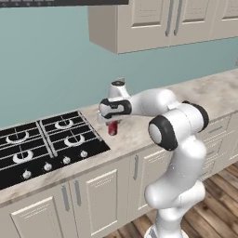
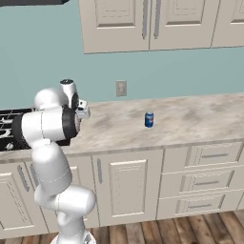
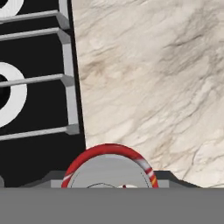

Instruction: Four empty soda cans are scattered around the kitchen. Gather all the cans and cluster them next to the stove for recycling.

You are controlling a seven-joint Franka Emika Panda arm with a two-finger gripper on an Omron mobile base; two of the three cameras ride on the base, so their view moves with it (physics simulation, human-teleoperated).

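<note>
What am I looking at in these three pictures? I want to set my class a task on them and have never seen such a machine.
It is a rendered kitchen with a white robot arm standing before a pale counter. Two pictures come from cameras behind the arm, one to its left and one to its right. The third comes from a camera on the hand, looking straight down.

The gripper at the arm's end holds a red can upright, just right of the black stove. In the hand view you see the can's silver top, with the stove's edge on one side and counter on the other. Whether the can rests on the counter or hangs just above it, I cannot tell.

A blue can stands further along the counter.
</note>
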